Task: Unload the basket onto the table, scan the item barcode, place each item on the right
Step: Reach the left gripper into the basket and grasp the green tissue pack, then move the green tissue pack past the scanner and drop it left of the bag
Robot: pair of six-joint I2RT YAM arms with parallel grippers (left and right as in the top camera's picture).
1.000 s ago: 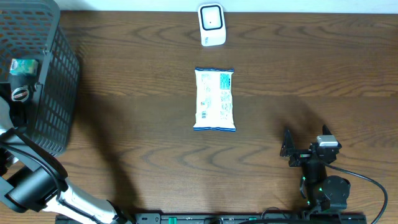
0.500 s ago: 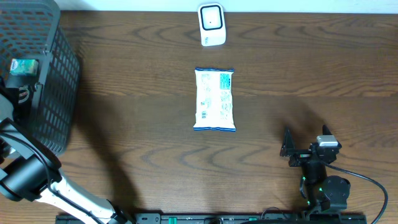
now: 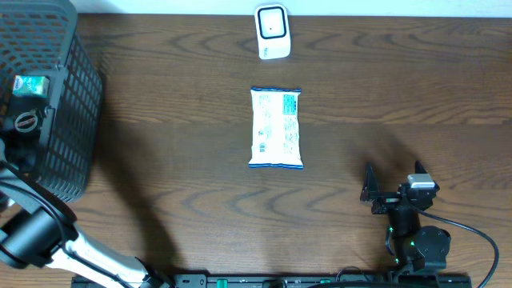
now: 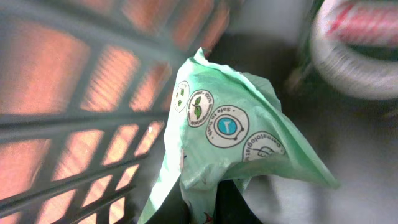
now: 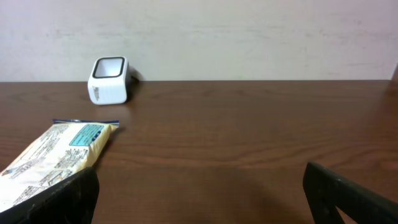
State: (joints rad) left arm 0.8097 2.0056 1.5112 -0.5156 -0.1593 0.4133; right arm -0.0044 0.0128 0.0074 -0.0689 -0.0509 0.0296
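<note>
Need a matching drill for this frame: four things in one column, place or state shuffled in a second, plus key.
1 scanner
2 white packet
3 green pouch
4 right pincer

A open, holding nothing
B gripped by the left pincer
C flat, middle of the table
D far edge of the table

Pairs: 1-D, 2-C, 3-B, 4-A

Packet (image 3: 277,128) before scanner (image 3: 272,32); basket (image 3: 80,120) far left

A blurred round container (image 4: 357,43) runs off the left wrist view's top right corner, and the pouch (image 4: 236,137) hides most of the fingers (image 4: 235,202) at the bottom edge. Overhead, the basket (image 3: 72,104) is cut off by the left edge.
</note>
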